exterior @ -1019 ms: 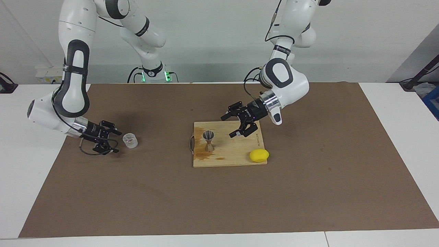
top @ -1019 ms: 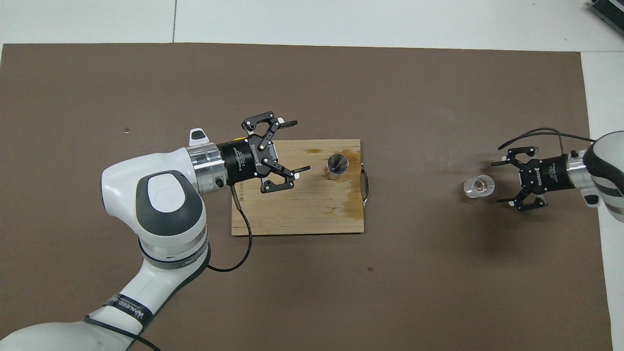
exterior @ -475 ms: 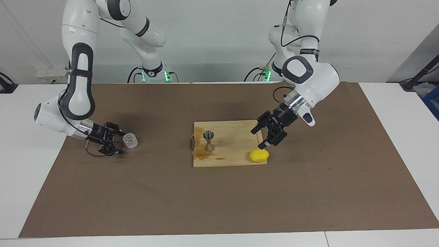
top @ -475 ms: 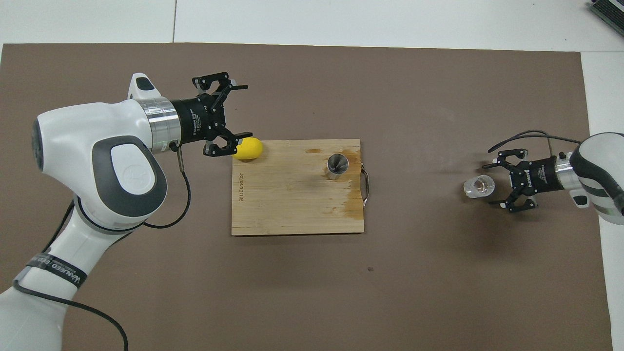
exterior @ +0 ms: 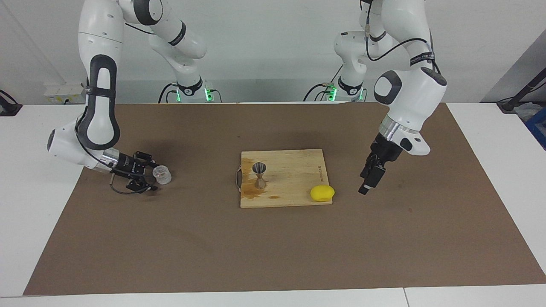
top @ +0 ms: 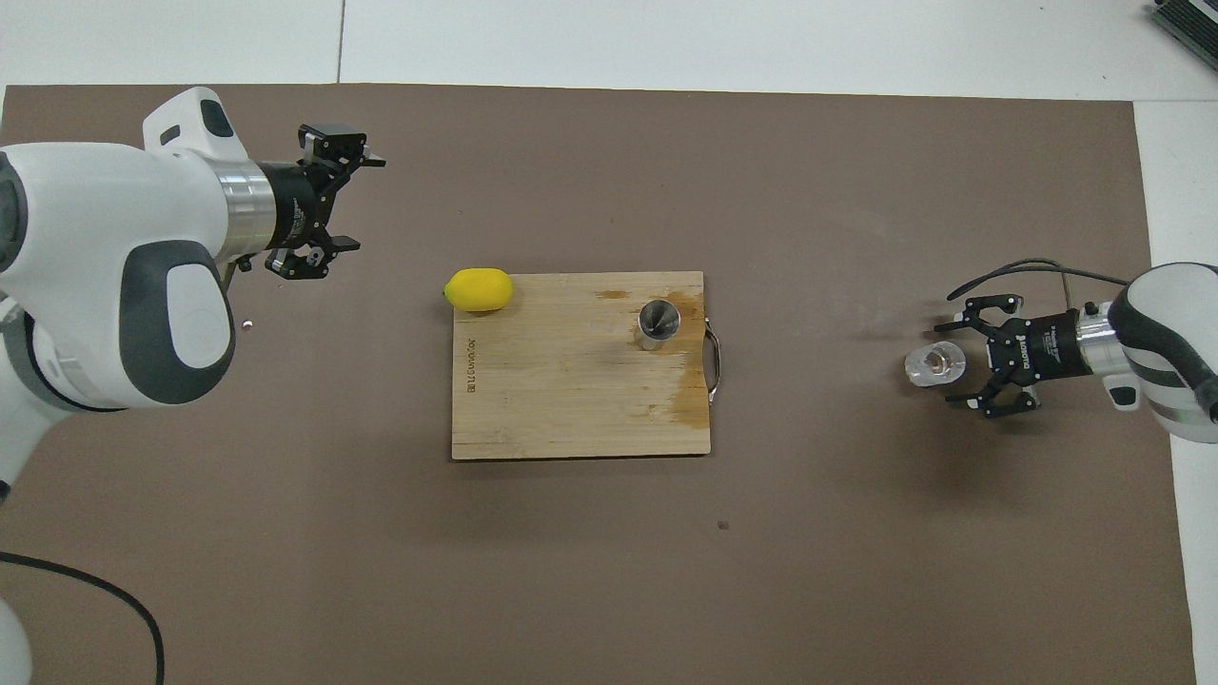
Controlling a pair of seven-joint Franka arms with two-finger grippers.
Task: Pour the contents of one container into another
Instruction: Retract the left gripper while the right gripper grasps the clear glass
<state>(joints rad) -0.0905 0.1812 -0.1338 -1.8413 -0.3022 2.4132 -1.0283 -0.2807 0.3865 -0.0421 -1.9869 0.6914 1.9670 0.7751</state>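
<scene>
Right end effector (exterior: 150, 173) (top: 954, 365), low over the surface (exterior: 170, 238), fingers spread and empty, tips flanking the clear cup (exterior: 162, 175) (top: 934, 363). Left end effector (exterior: 364, 189) (top: 366, 203), spread and empty, over bare mat. Jigger (exterior: 259, 175) (top: 658, 322) upright on cutting board (exterior: 294, 189), lemon (exterior: 322, 193) at one corner.

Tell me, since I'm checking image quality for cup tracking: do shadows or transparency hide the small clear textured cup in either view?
Facing view: the small clear textured cup reads pale against the brown mat, its edges soft, with the right gripper casting a faint shadow beside it. Overhead view: the cup shows a distinct rim, unshadowed.
</scene>
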